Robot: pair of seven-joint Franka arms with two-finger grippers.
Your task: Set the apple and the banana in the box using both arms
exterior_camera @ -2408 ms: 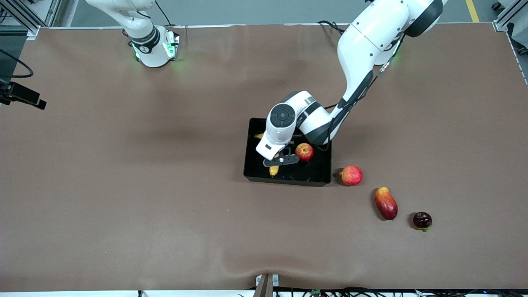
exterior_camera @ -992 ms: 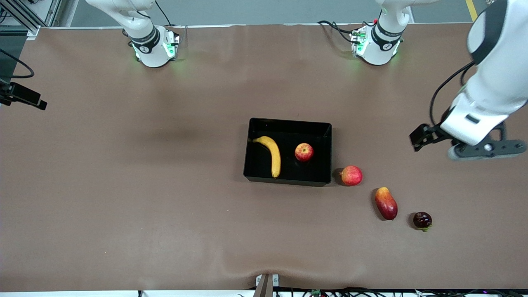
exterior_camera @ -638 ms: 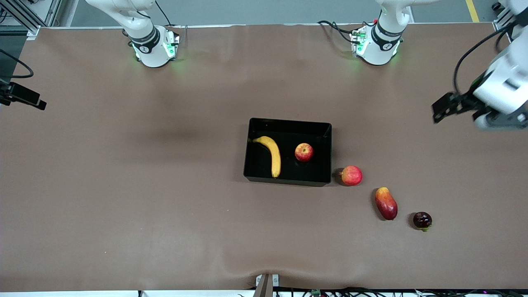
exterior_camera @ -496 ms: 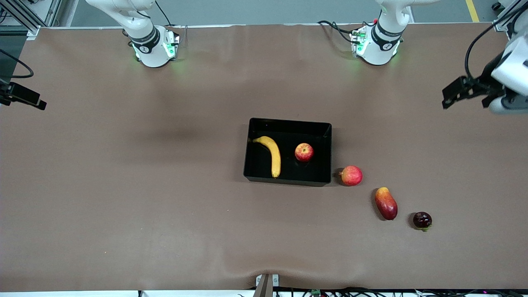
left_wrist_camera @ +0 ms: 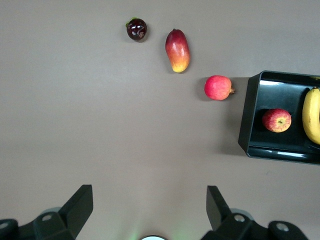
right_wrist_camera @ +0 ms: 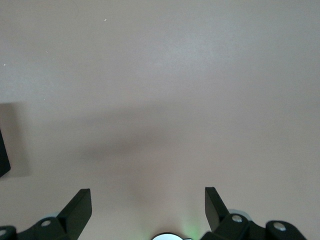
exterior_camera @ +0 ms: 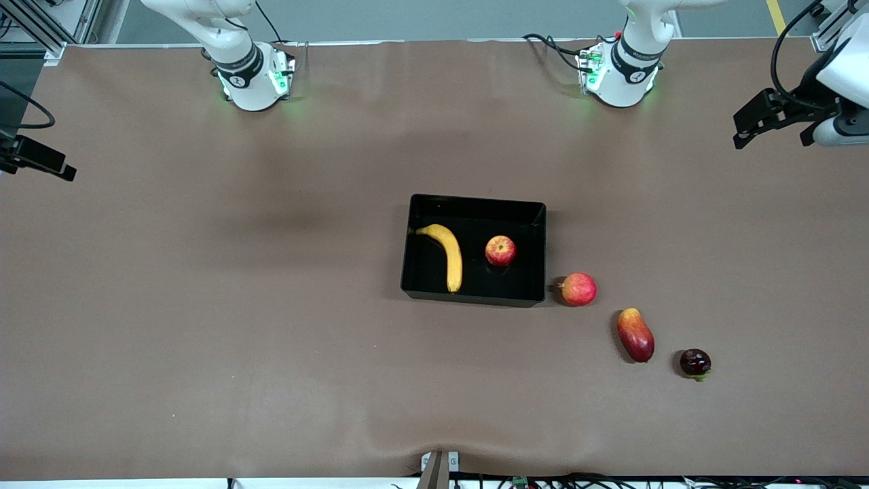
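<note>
black box (exterior_camera: 475,204) on the worktop (exterior_camera: 204,272) holds one banana (exterior_camera: 447,255) and one apple (exterior_camera: 500,250); three other fruits lie beside it. left pincer (left_wrist_camera: 148,212), wide, has risen away; right pincer (right_wrist_camera: 148,210) waits wide.

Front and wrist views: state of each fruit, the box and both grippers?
banana: lying in box
apple: in box, beside banana
box: upright on table
pinkish-red fruit: on table beside box
mango-like fruit: on table
dark fruit: on table
left gripper: open, empty
right gripper: open, empty

Even overhead light, sharp pics, soft shadows (glare on box (exterior_camera: 475,204) w/ glossy walls).
</note>
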